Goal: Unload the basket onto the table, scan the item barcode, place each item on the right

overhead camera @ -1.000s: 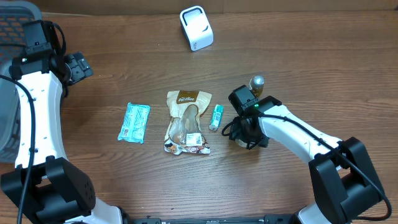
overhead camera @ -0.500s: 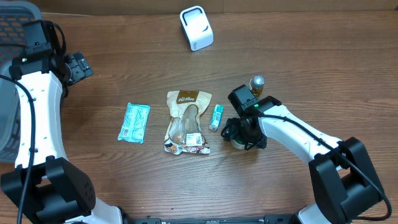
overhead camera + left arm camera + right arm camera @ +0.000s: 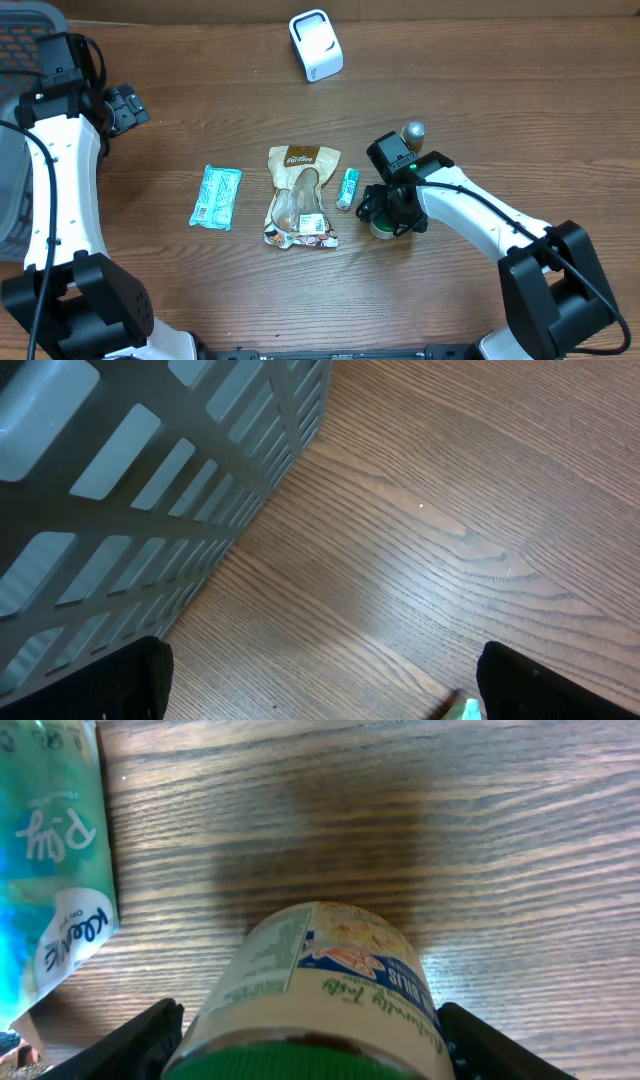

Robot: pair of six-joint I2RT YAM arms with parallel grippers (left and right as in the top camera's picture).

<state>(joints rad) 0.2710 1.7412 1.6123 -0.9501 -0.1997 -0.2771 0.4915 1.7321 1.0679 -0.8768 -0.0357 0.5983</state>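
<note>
Overhead view: compared with a second earlier, the right gripper [image 3: 387, 216] had shifted slightly up and to the left. The jar [image 3: 383, 229], which had been hidden beneath it, now showed its green lid at the gripper's lower edge. Nothing else had moved. The jar stood right of the table's [image 3: 500, 90] centre, just right of a small teal tube [image 3: 347, 187] and below a gold-capped bottle [image 3: 413, 131]. A brown bag [image 3: 300, 195] and a teal packet [image 3: 217, 197] lay further left. The white scanner [image 3: 316, 45] sat at the far edge, well apart from the jar. The left gripper [image 3: 125, 105] hung at the far left beside a grey basket [image 3: 25, 25].

Left wrist view: the left gripper's fingers [image 3: 120, 680] sat at the bottom corners of the frame, spread wide and released, with bare wood and a bit of something teal between them. The basket's slatted wall filled the upper left.

Right wrist view: the jar filled the gap between the right gripper's fingers [image 3: 140, 1045], its green lid nearest the camera and its printed label facing up. Both fingers pressed against its sides, grasping it. The tube lay at the left edge, near the jar but not touching it.
</note>
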